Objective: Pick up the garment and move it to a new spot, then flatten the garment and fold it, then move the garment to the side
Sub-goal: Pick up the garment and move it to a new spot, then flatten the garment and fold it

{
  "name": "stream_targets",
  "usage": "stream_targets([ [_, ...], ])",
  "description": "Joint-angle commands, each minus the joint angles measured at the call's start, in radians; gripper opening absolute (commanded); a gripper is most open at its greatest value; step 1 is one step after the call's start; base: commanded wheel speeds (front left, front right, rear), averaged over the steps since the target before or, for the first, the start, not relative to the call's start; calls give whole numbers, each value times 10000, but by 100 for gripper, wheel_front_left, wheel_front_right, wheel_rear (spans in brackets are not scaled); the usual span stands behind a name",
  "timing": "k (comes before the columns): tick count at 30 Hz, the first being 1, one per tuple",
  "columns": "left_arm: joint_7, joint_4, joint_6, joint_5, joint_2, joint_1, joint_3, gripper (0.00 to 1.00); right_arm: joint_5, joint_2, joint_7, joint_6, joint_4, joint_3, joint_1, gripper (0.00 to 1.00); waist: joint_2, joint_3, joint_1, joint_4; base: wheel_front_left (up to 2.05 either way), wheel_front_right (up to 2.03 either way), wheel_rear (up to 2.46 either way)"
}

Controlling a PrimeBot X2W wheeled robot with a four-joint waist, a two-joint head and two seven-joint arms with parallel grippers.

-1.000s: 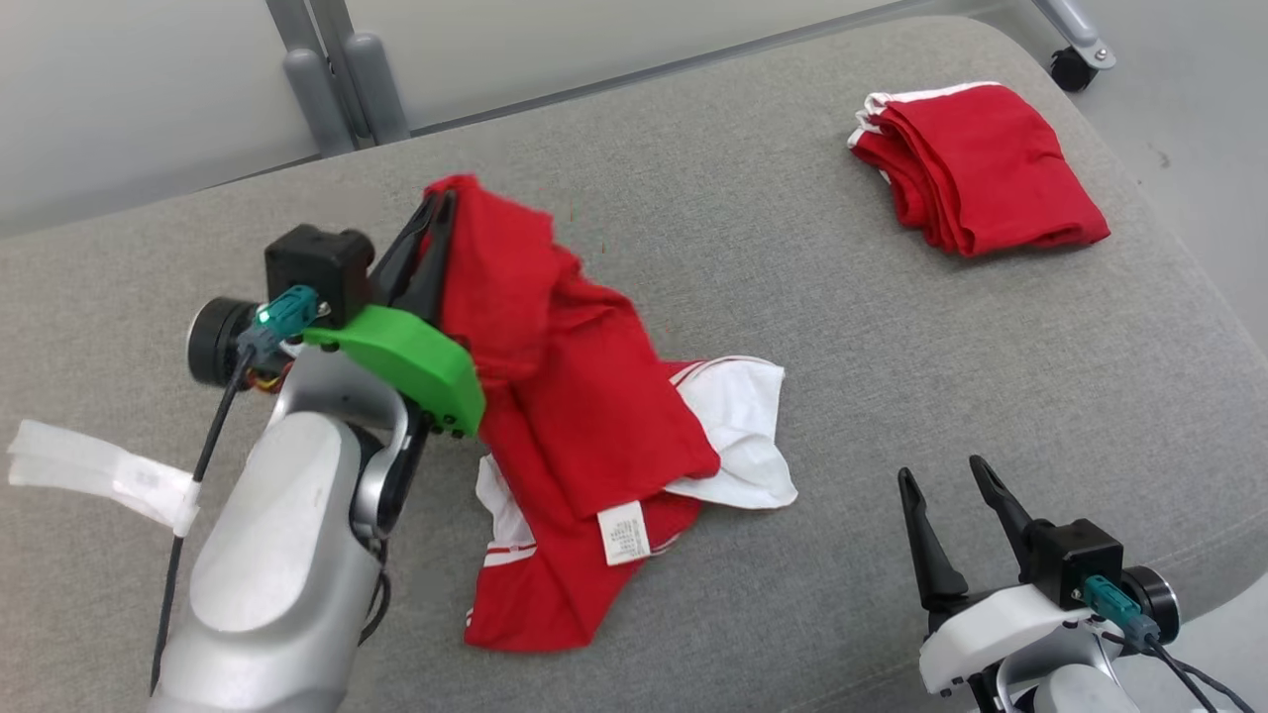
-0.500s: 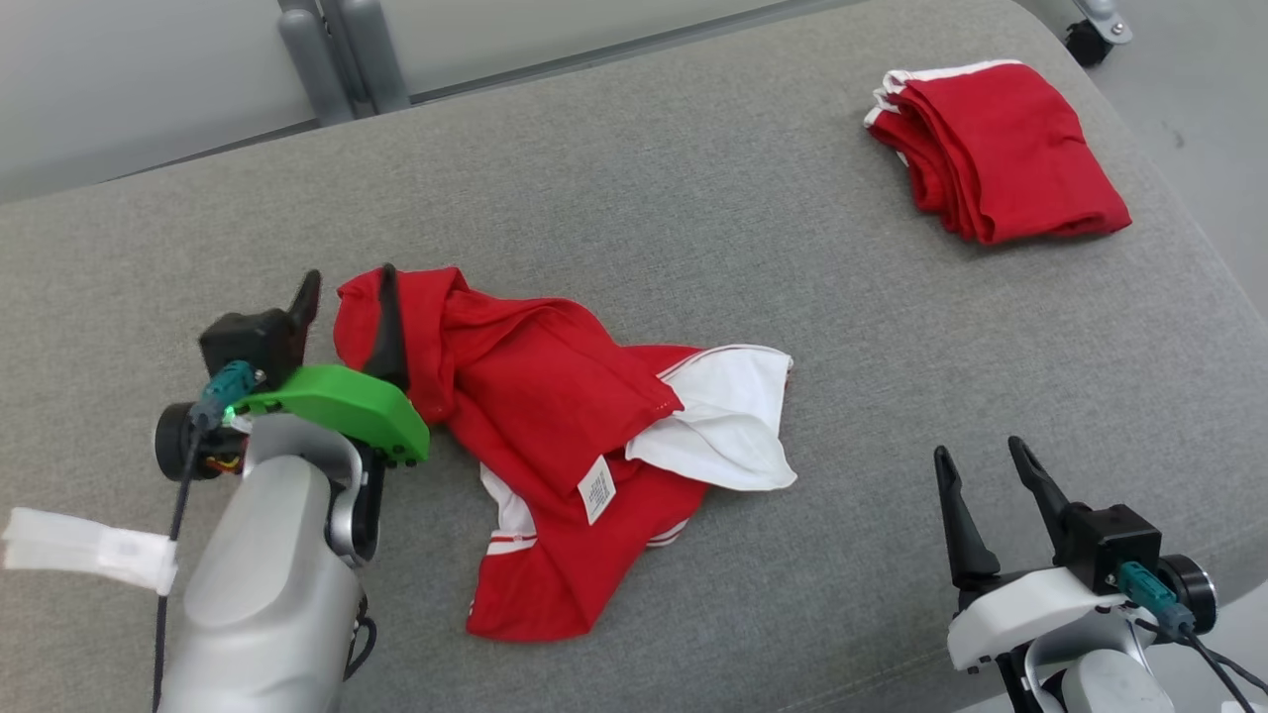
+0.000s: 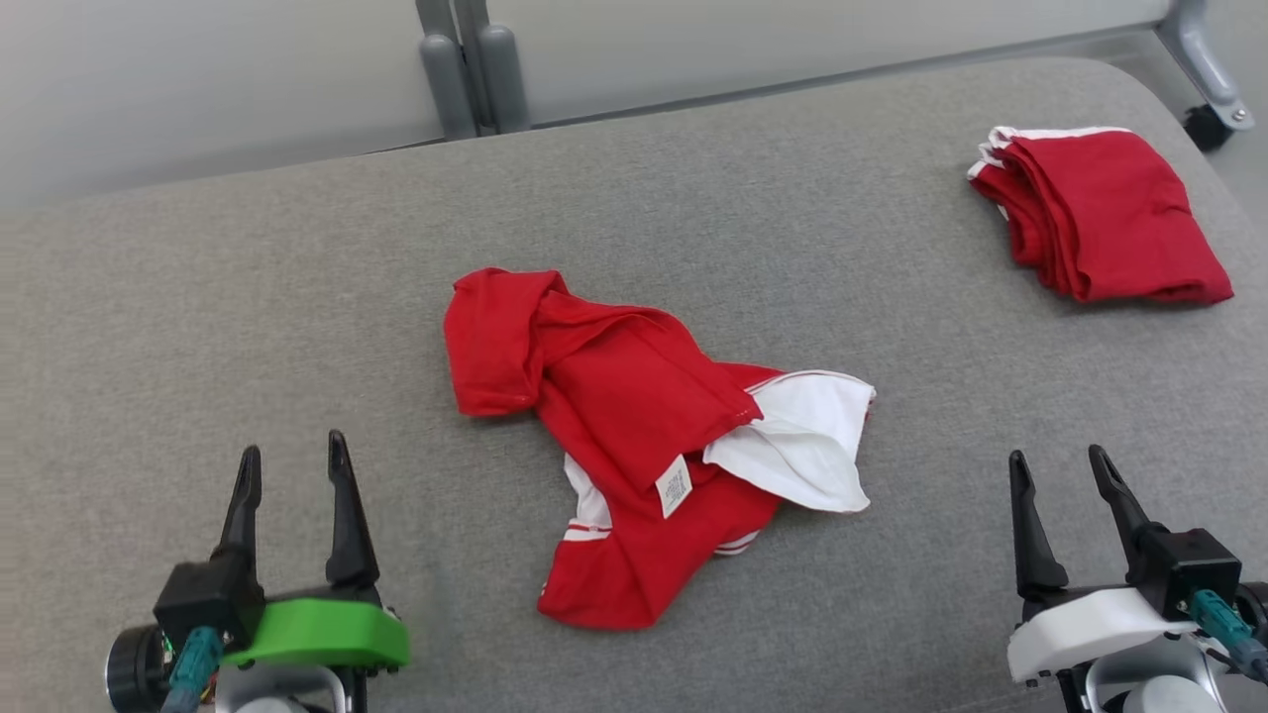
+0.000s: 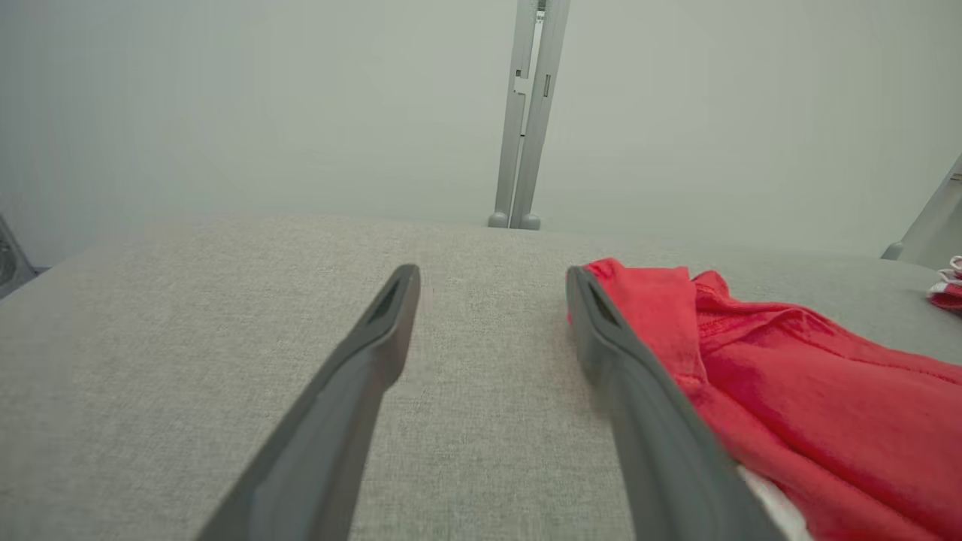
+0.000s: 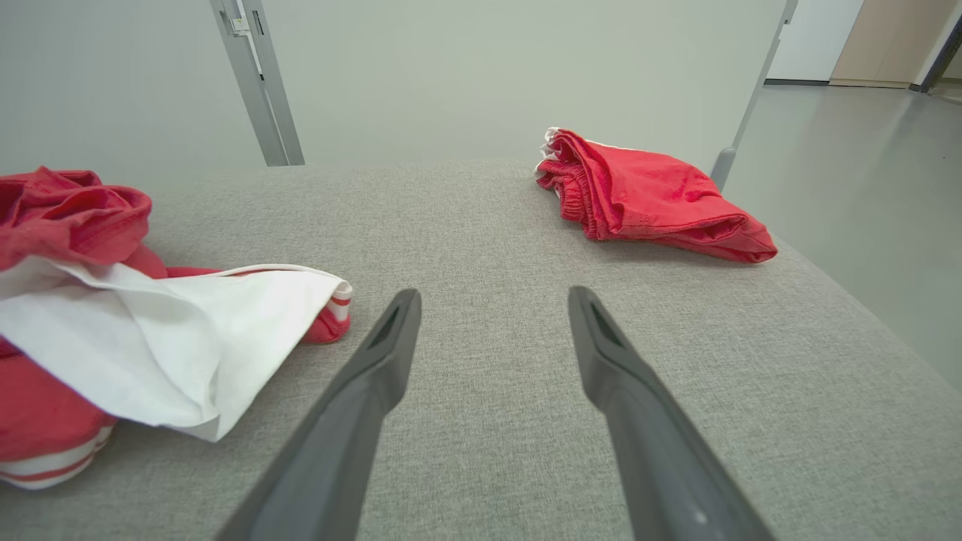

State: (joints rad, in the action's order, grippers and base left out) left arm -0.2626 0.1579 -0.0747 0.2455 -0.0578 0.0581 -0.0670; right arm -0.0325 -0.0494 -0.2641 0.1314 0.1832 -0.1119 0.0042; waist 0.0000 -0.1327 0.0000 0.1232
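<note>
The grey cushion carries the crumpled red garment at its middle. The garment looks light and limp, so it is best pinched at a hem. A folded red pile sits at the cushion's far right. The left gripper and right gripper hover at its near edge, jaws apart and empty.

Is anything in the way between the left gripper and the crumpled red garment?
Nothing visible. Bare grey cushion lies between the left gripper, jaws open, and the crumpled red garment. The folded red garment sits far off, at the cushion's far right corner.
</note>
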Motion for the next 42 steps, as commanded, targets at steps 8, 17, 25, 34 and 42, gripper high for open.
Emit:
stream_targets([
  [8, -27, -576, 480, -469, 51, -1782, 502, 100, 199, -22, 0, -16, -343, -475, 539, 100, 0, 768, 0, -1265, 0, 0, 0],
  [17, -29, -443, 1491, -591, 59, -2573, 166, 100, 205, -27, 0, -16, -140, -361, 668, 100, 0, 1010, 0, -1663, 0, 0, 0],
  [25, -29, -498, 1373, -442, 61, -2345, 62, 100, 144, -27, 0, -16, -73, -195, 686, 100, 0, 905, 0, -1724, 0, 0, 0],
  [34, -29, -811, 1570, -541, 64, -1692, -249, 100, 151, -25, 0, -16, -124, -121, 375, 100, 0, 659, 0, -1461, 0, 0, 0],
  [42, -26, -253, 1930, -631, 61, 878, -2637, 100, 128, -25, 0, -16, -223, 91, 9, 100, 0, 133, 0, -869, 0, 0, 0],
])
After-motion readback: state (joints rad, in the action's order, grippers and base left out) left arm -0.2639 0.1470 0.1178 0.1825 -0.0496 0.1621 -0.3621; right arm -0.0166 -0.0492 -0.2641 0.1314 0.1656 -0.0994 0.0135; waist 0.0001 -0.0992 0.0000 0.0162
